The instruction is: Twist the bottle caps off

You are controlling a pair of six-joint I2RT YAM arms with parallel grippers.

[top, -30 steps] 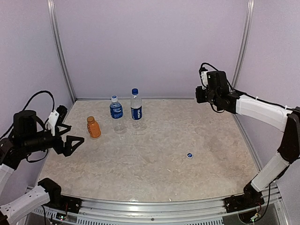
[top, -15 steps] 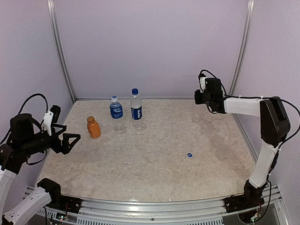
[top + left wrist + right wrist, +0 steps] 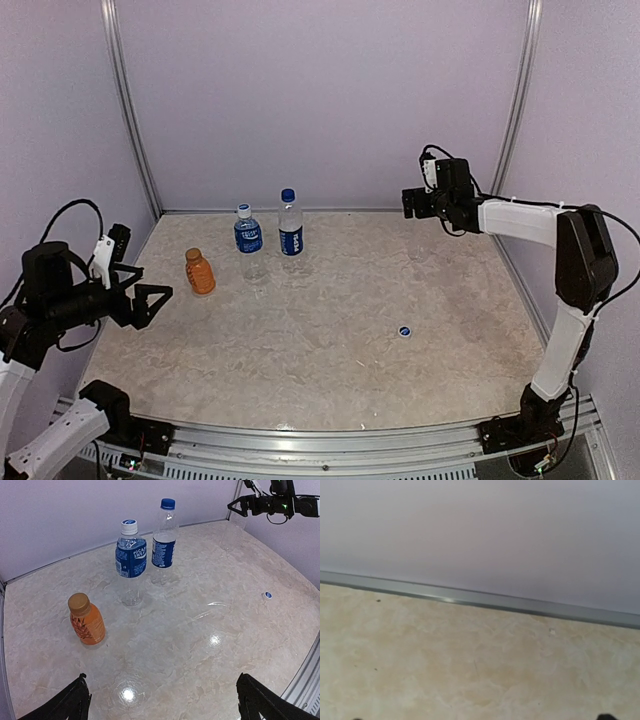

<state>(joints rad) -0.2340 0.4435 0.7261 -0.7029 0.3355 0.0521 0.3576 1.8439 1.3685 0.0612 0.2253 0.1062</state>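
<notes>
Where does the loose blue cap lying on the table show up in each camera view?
Top external: the loose blue cap lies alone on the table, right of centre.
Left wrist: near the right edge, about mid-height.
Right wrist: not in it; only tabletop and wall show.
Shared landmark: the orange bottle, well to the cap's left in the top and left wrist views.

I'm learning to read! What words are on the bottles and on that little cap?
"POCARI SWEAT": on the blue label of the white-capped bottle.
Too blurred to read: the white print on the label of the blue-capped bottle.
No words can be made out, only a pattern: the orange bottle.
Too small to read: the white mark on the loose cap.
</notes>
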